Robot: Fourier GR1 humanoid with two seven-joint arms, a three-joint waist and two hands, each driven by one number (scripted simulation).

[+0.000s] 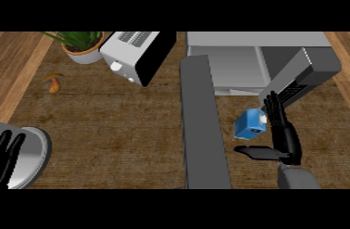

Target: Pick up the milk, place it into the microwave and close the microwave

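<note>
The milk is a small blue carton with a white top, lying on the brown counter in front of the microwave. The microwave is grey, at the top middle, its cavity showing. Its door swings far out toward me as a long grey slab left of the carton. My right hand is open, fingers straight along the carton's right side and thumb spread below it; I cannot tell whether they touch. My left hand rests open at the left edge, fingers up.
A white toaster stands at the top left beside a potted plant. A small orange item lies on the counter left. A grey round plate lies under my left hand. A dark grey panel slants at right.
</note>
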